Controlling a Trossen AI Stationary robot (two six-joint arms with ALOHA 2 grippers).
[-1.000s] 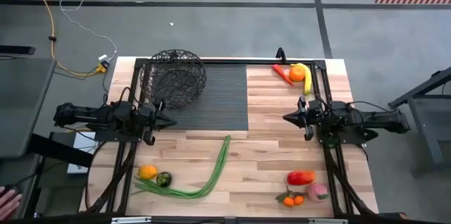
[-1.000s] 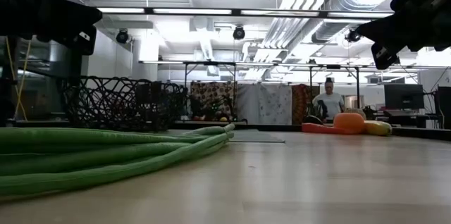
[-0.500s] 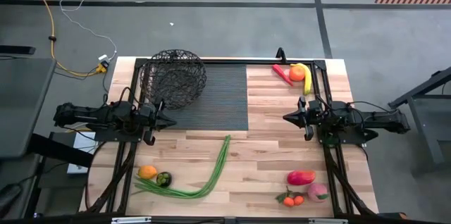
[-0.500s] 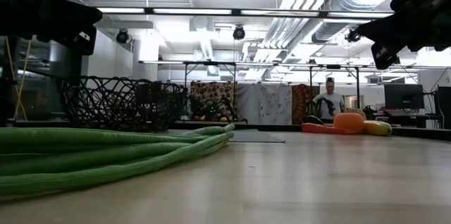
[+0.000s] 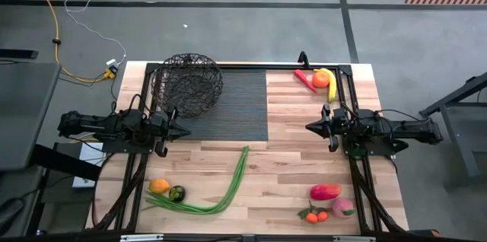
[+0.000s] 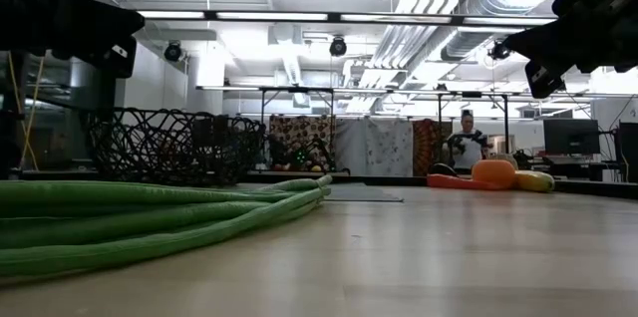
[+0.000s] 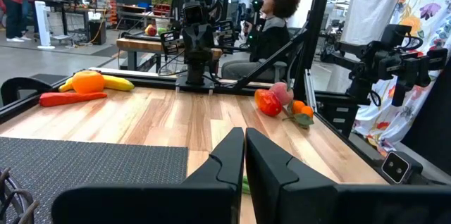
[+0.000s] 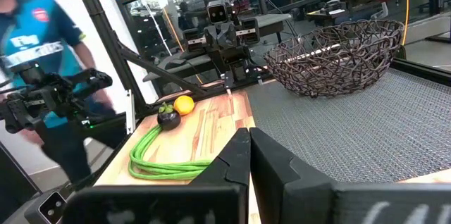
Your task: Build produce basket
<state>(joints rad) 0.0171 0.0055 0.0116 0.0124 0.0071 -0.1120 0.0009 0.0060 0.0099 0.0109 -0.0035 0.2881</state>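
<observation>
At the desk's far left corner sits the basket point(image 5: 187, 84), with nothing in it, partly on a dark mat point(image 5: 232, 105). Produce lies scattered — banana point(image 5: 330, 84), orange and red pepper point(image 5: 304, 79) at the far right corner; long green stalks point(image 5: 221, 190) along the near edge; red-pink fruits point(image 5: 326, 192) near the near right corner. Left gripper point(image 5: 183, 130) and right gripper point(image 5: 310, 127) hover at opposite side edges, both clenched, grasping nothing.

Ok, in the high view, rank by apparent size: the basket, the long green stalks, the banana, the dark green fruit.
1. Basket, largest.
2. Long green stalks, longest but thin.
3. Banana.
4. Dark green fruit, smallest.
</observation>
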